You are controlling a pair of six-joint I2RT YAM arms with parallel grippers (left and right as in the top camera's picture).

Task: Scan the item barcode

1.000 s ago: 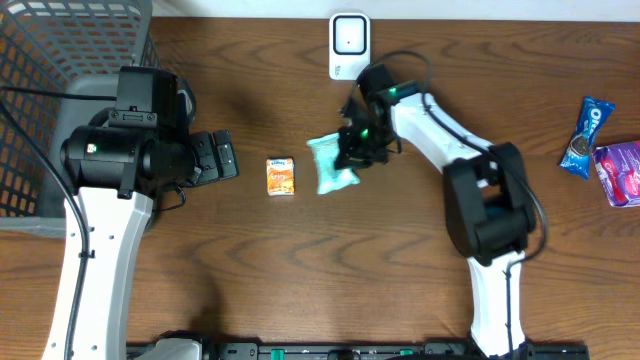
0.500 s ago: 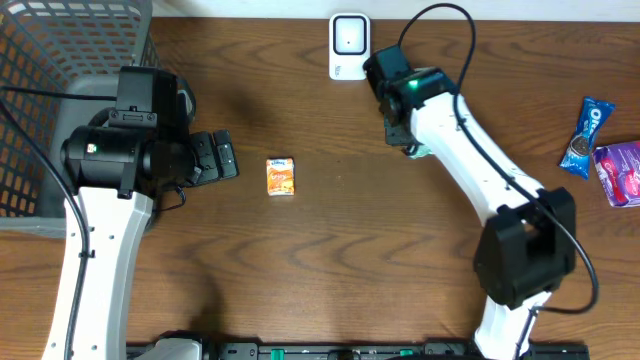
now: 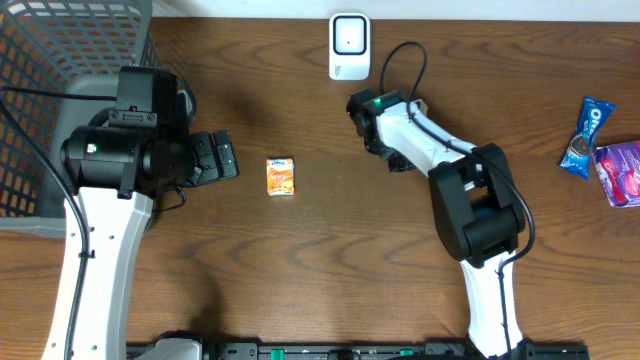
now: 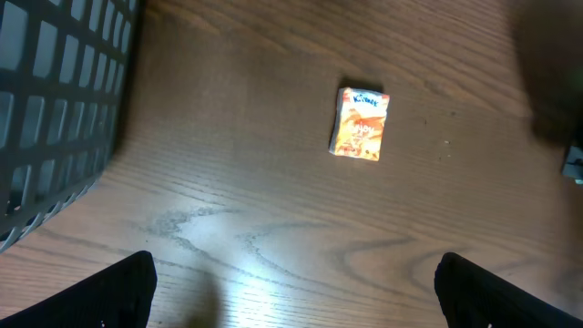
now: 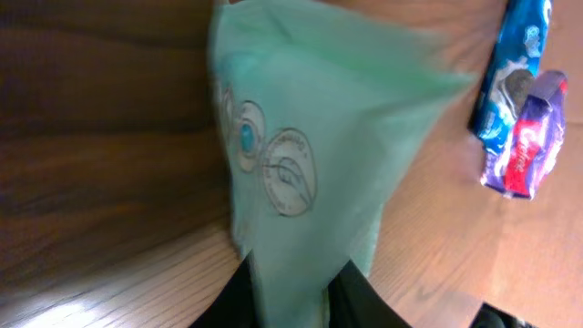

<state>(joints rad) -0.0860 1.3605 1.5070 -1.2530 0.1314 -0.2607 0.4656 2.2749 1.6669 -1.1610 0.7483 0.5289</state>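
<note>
Mint-green packet (image 5: 310,137) is pinched by its lower end in the right tool (image 5: 296,290), near the white scanner (image 3: 348,45). I can't read the print in its two round stamps. The left tool (image 4: 293,269) hangs with its fingers wide apart above an orange carton (image 4: 361,123) whose blue heading is blurred. Far right on the worktop (image 3: 330,260), a blue Oreo pack (image 3: 588,135) lies beside a purple wrapper (image 3: 620,172).
</note>
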